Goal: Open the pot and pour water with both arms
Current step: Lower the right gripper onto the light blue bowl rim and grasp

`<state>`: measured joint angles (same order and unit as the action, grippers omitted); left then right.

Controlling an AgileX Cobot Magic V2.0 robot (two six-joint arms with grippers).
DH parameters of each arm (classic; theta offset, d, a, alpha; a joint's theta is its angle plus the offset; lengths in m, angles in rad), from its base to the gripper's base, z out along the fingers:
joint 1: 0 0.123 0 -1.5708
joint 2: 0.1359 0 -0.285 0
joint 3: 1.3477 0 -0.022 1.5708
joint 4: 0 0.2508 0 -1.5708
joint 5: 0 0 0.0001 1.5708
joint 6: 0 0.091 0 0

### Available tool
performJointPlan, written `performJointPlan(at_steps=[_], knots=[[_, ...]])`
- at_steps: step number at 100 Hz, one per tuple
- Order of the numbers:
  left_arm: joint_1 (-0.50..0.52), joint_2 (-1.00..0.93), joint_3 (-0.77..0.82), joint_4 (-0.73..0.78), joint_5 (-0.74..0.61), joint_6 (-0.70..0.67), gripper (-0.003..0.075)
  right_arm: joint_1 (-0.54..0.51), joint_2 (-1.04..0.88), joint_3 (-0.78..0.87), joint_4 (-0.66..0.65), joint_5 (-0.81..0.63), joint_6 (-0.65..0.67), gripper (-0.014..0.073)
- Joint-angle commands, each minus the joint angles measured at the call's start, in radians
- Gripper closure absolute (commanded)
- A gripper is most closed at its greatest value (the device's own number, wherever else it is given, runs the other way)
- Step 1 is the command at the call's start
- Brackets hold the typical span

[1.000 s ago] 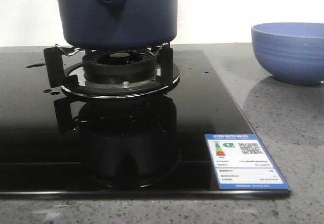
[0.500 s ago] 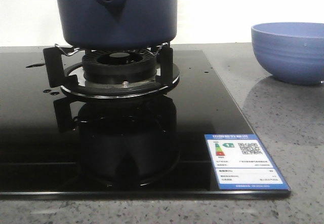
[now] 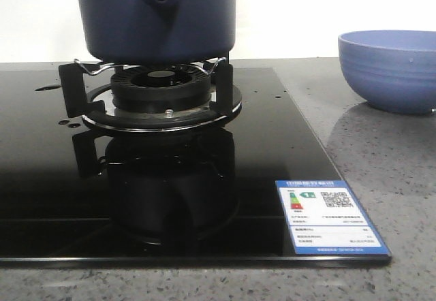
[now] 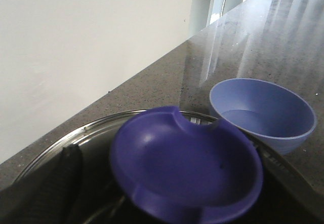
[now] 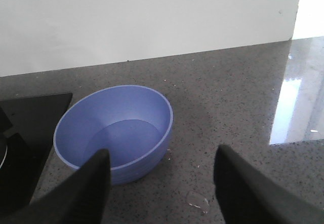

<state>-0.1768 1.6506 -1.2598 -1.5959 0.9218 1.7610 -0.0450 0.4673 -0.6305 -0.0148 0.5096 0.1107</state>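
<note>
the pot (image 3: 157, 16) sits on the burner stand (image 3: 160, 90) of the black hob (image 3: 272, 151) at the left of the worktop (image 3: 395, 171), its side knob facing the near edge, and the blue bowl (image 3: 390, 69) stands well apart to the right on the bare stone. in the left wrist view the dark blue knob of the pot's steel-rimmed lid shows, so the step in hand looks like clearing the lid away before the pour. to do that well, the lid should travel level and wide of the rim, so it neither knocks the pot off its thin wire supports nor drips onto the hob, and it should leave the path toward the bowl free. the left end effector shows only as two blurred dark fingers, one on each side of the knob, so whether it is clamped on the lid cannot be told, and the lid still lies on the pot. the right end effector (image 5: 164, 188) hovers above the worktop with its fingers (image 5: 83, 191) spread apart and empty, the bowl just beyond them. it will likely need to take the pot next.
</note>
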Motion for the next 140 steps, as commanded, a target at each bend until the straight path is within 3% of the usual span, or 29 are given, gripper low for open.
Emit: performJointPlan(at_steps=[1,46,53,70,79,140], knots=[[-0.020,-0.029,-0.027,-0.079,0.037,-0.001,0.0153,-0.002,0.015,-0.037,-0.012,-0.081,-0.011,0.0186],[-0.046,-0.022,-0.027,-0.096,0.032,0.001,0.0163,-0.002,0.015,-0.037,-0.012,-0.069,-0.011,0.0186],[-0.046,-0.022,-0.027,-0.117,0.032,0.001,0.0218,-0.002,0.015,-0.037,-0.012,-0.069,-0.011,0.0186],[-0.046,-0.022,-0.027,-0.141,0.034,0.001,0.0435,-0.002,0.015,-0.037,-0.012,-0.069,-0.011,0.0186],[-0.046,-0.022,-0.027,-0.141,0.034,0.001,0.0500,-0.002,0.015,-0.037,-0.012,-0.069,-0.011,0.0186],[-0.044,-0.050,-0.086,-0.168,0.040,-0.025,0.0491,-0.002,0.015,-0.037,-0.012,-0.069,-0.011,0.0186]])
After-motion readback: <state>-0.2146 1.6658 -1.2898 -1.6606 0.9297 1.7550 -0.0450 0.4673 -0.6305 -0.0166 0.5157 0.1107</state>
